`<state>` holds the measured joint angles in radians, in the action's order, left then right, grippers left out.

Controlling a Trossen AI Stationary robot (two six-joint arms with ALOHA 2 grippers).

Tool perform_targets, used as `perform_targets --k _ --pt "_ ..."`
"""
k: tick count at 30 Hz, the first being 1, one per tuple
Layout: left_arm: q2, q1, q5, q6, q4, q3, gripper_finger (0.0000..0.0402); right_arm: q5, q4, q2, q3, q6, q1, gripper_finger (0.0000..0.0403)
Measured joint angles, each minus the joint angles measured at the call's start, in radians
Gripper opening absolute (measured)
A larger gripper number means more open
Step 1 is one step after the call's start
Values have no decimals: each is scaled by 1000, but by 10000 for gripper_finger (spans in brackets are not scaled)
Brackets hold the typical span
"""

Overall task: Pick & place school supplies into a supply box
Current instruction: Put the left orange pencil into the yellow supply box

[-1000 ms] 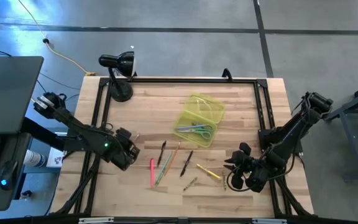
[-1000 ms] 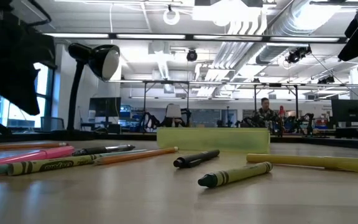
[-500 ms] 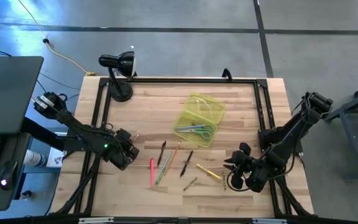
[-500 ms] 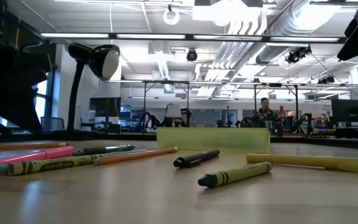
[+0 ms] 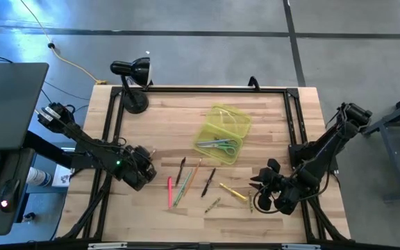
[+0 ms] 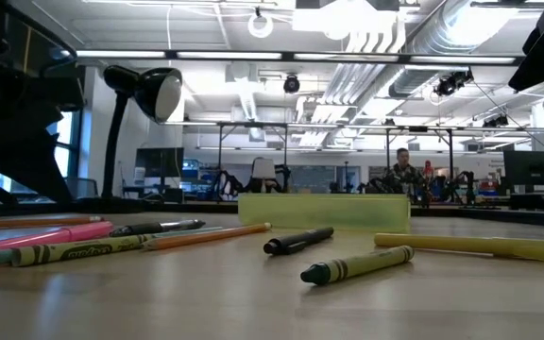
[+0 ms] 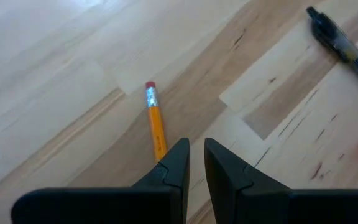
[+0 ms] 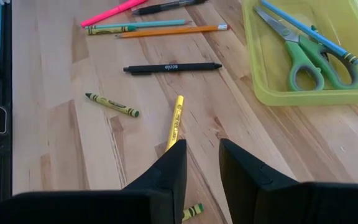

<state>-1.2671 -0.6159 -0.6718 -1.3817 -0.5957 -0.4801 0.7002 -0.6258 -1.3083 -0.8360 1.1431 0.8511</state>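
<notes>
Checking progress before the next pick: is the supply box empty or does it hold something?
Not empty: the open supply box holds green-handled scissors and a blue pencil.

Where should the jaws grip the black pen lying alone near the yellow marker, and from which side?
Probably mid-barrel, from straight above: the black pen lies flat on the table with bare wood along both long sides, so jaws set across its width can close there. The yellow marker lies apart.

The supply box (image 8: 309, 56) lies open beyond the right gripper (image 8: 202, 163), holding green-handled scissors (image 8: 303, 46) (plus a blue pencil); pens (image 8: 173, 68) and crayons (image 8: 112, 104) lie scattered nearby.
</notes>
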Motion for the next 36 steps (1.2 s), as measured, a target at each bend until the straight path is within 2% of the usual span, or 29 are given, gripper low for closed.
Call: perform_targets --k 7,16,23,29,36 --pt "0 0 2 64 0 0 79 0 12 0 0 0 0 73" --pt "0 0 -96 50 -13 0 79 0 11 0 0 0 0 73" --pt "-1 0 -49 14 7 41 79 0 11 0 0 0 0 73" --pt "-1 0 -86 -11 23 68 79 0 11 0 0 0 0 73" --pt "-1 0 -47 -5 60 68 79 0 10 0 0 0 0 73"
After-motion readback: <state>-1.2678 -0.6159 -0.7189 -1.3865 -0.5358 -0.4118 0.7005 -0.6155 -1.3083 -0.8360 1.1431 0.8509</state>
